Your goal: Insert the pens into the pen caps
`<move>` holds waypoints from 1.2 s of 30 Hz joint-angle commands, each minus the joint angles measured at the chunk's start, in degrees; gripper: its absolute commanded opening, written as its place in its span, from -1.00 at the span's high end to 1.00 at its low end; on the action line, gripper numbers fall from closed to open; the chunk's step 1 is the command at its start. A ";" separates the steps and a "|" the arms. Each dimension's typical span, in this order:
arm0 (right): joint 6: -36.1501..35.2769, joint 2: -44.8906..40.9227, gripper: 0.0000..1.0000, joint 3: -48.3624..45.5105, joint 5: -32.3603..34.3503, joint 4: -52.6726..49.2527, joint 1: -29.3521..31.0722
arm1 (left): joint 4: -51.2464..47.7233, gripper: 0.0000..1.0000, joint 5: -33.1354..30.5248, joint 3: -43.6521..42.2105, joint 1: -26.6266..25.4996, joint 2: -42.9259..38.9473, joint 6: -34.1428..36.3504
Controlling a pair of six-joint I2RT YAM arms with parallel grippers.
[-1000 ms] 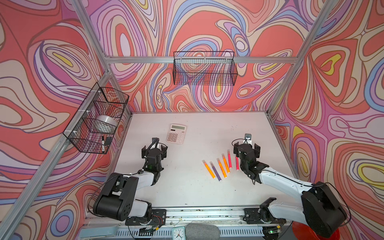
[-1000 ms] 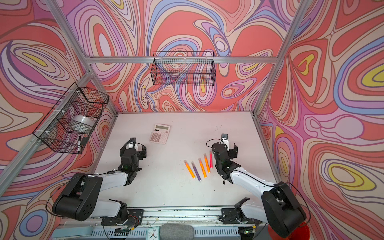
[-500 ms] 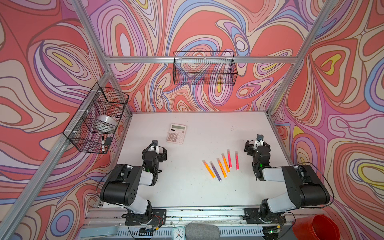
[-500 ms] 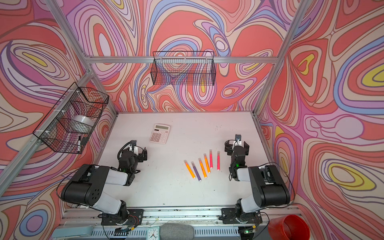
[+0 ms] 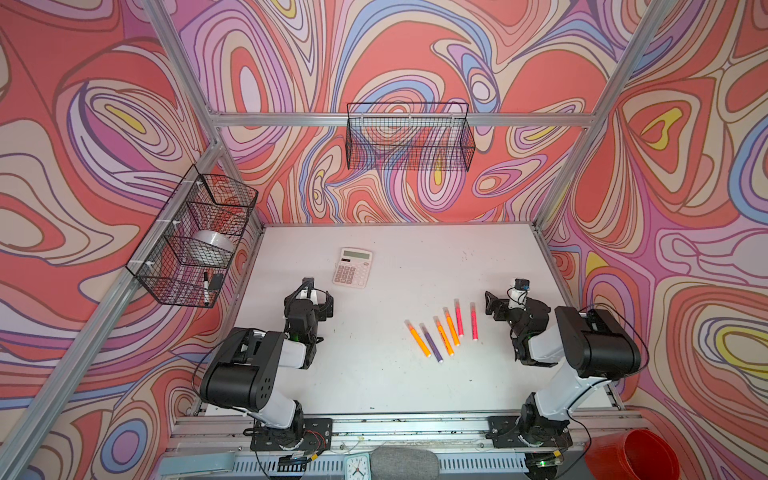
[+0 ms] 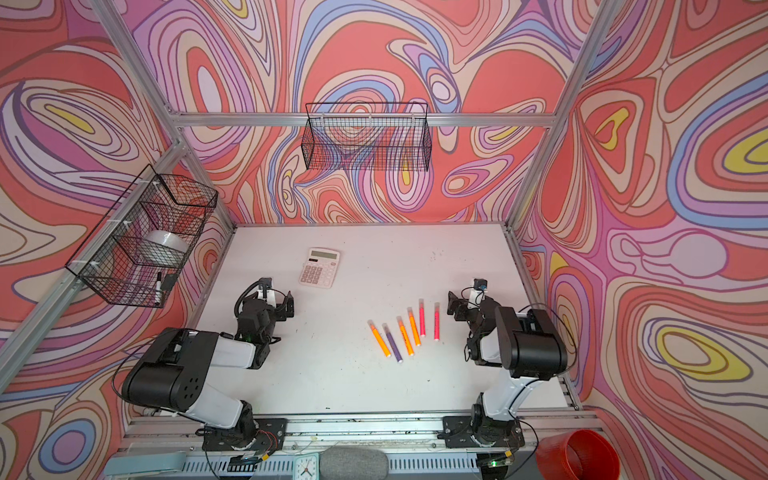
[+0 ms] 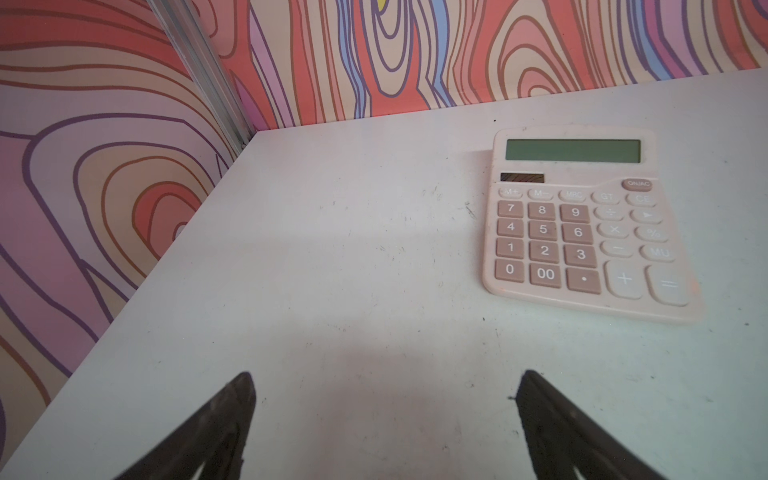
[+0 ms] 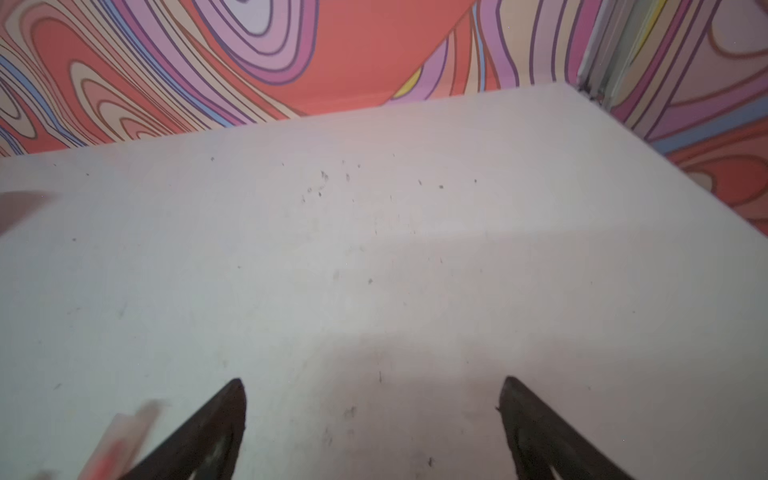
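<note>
Several pens lie fanned in a row on the white table (image 5: 374,382), right of centre in both top views: orange (image 5: 417,336), purple (image 5: 431,343), two more orange (image 5: 444,336) (image 6: 414,328) and two pink-red (image 5: 459,318) (image 6: 436,322). Each shows a pale cap (image 5: 472,306) on its far end. My right gripper (image 5: 515,305) (image 6: 473,306) rests low, just right of the row, open and empty (image 8: 372,392); a blurred pink pen (image 8: 120,436) lies beside one finger. Far left of the pens, my left gripper (image 5: 307,301) (image 7: 384,386) is open over bare table.
A pink calculator (image 5: 352,267) (image 7: 582,224) lies just beyond the left gripper. Two wire baskets hang on the walls, one at the back (image 5: 409,141), one on the left (image 5: 195,237) holding a tape roll and a black-and-white marker (image 5: 206,286). A red bucket (image 5: 636,455) stands outside, front right.
The right gripper has drawn away from the pens to the right, and its arm has folded back. The left gripper has barely moved. Both grippers stayed open.
</note>
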 commanded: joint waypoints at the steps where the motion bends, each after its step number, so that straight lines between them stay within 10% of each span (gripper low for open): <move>1: -0.62 -1.98 -0.97 5.81 -5.02 -2.77 0.49 | 1.36 -1.00 -0.18 0.47 0.39 -0.12 -0.17; 36: -0.71 -1.57 -0.96 6.15 -3.19 -2.62 1.27 | -6.58 -1.00 -0.76 4.32 4.04 -0.38 -5.26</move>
